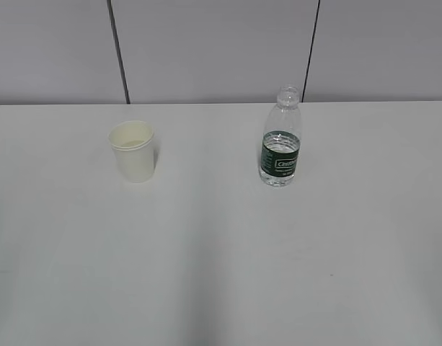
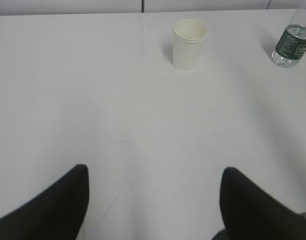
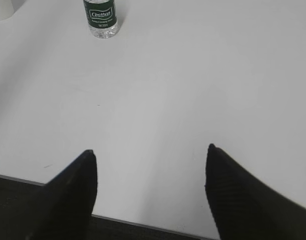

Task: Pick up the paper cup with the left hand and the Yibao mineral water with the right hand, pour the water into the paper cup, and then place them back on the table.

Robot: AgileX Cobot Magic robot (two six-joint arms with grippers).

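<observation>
The white paper cup [image 1: 134, 151] stands upright on the left of the white table [image 1: 221, 252]; the left wrist view has this cup [image 2: 189, 44] far ahead. The Yibao mineral water [image 1: 281, 138], uncapped with a dark green label, stands upright to the cup's right. In the right wrist view the bottle [image 3: 100, 17] is far ahead at upper left. My left gripper [image 2: 155, 172] is open over bare table with nothing between its fingers. Back at the table's near edge, my right gripper [image 3: 150, 150] is open and holds nothing. Neither arm shows in the exterior view.
A grey panelled wall [image 1: 221, 50] rises behind the table's far edge. The table's near edge [image 3: 143, 224] runs under the right gripper, with dark floor below. The bottle [image 2: 293, 44] also shows at the right edge of the left wrist view.
</observation>
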